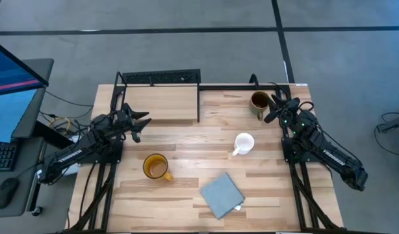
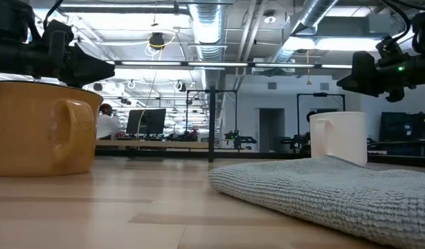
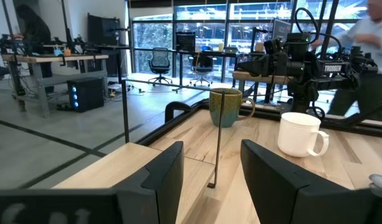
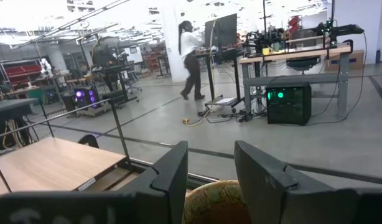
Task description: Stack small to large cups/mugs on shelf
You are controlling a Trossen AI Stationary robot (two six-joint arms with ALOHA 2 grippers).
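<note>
The small white mug point(image 1: 243, 143) stands upright on the tabletop right of centre; it also shows in the low view point(image 2: 338, 137) and the left wrist view point(image 3: 299, 133). The yellow-orange mug point(image 1: 156, 167) stands at the near left, large in the low view point(image 2: 39, 128). The olive-brown mug point(image 1: 258, 101) stands at the far right, also in the left wrist view point(image 3: 226, 107). The shelf point(image 1: 162, 103) sits at the far left. My left gripper point(image 1: 141, 122) is open by the shelf's near edge. My right gripper point(image 1: 273, 109) is open, just above the olive-brown mug's rim point(image 4: 217, 200).
A grey folded cloth point(image 1: 221, 194) lies near the table's front edge, wide in the low view point(image 2: 323, 187). A person point(image 4: 191, 59) walks in the room beyond. A monitor and keyboard point(image 1: 11, 97) stand off the table's left side.
</note>
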